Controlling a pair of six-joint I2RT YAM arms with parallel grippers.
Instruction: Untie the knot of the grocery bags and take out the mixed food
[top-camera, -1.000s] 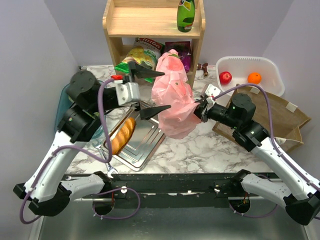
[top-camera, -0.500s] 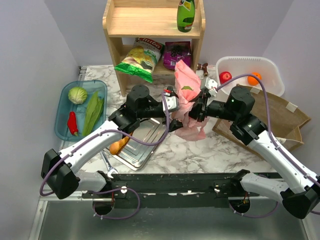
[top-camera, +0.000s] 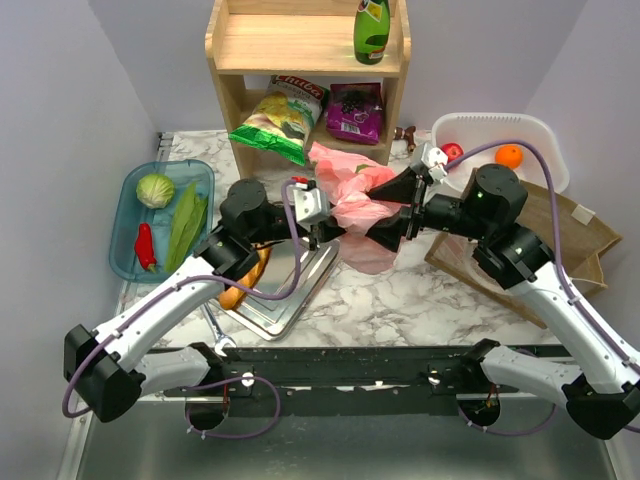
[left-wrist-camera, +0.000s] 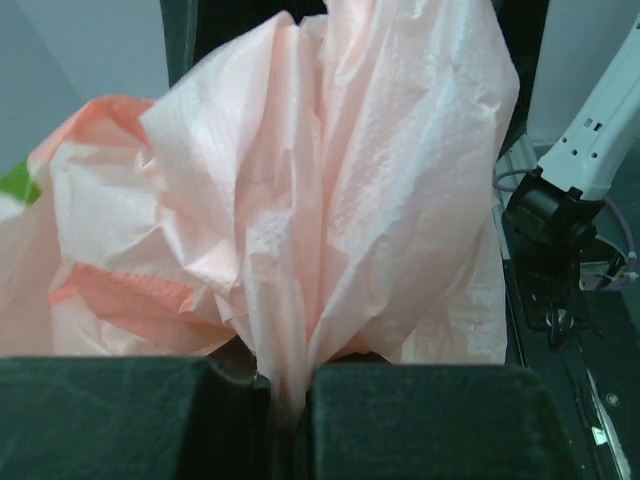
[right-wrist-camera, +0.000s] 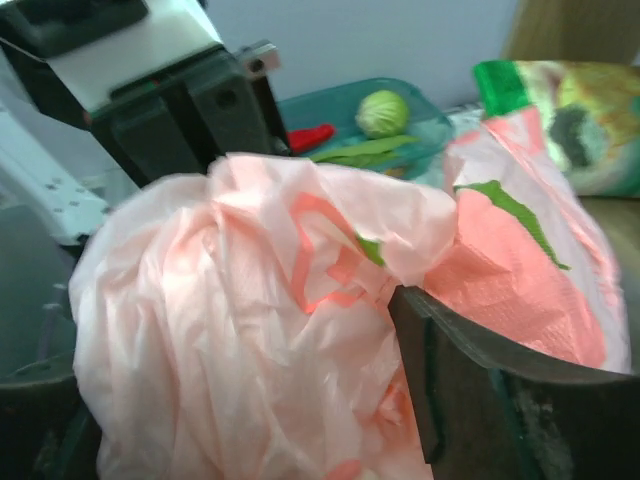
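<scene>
Top view: pink grocery bag (top-camera: 358, 205) bunched over bench (top-camera: 400, 300), just R of steel tray (top-camera: 290, 292), between both arms; left end effector (top-camera: 325, 230) at bag's L edge; right end effector (top-camera: 386, 210) fingers spread wide, bag between them.
L wrist: pads closed, bag film pinched between.
R wrist: bag fills view; jaws apart, no grip; cabbage (right-wrist-camera: 383, 112) behind.
</scene>
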